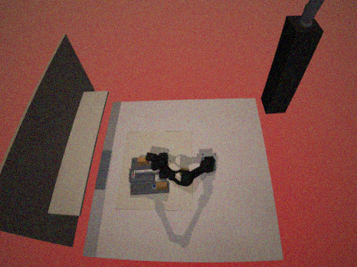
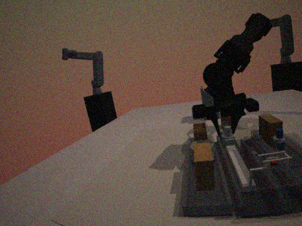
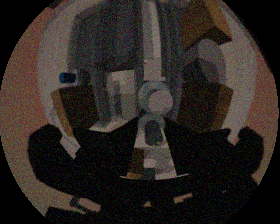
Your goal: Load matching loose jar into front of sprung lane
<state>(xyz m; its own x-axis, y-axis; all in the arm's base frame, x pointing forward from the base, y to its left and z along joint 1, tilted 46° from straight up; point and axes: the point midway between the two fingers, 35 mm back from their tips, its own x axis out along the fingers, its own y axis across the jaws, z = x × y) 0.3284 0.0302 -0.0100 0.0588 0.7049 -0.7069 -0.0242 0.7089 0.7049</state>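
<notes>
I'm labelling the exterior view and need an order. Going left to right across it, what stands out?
Grey stand arm on a black box → near tan box → white lane strip → gripper shut on a jar → far tan box → blue-capped jar.

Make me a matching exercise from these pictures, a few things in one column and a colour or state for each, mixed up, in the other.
Things:
1. gripper
2. small jar at the right of the rack
3. long strip down the middle lane
4. box on the left lane

Colour or state:
A. white
B. tan
C. shut on a pale jar
D. blue top

Pairs: 1-C, 2-D, 3-A, 4-B
</notes>
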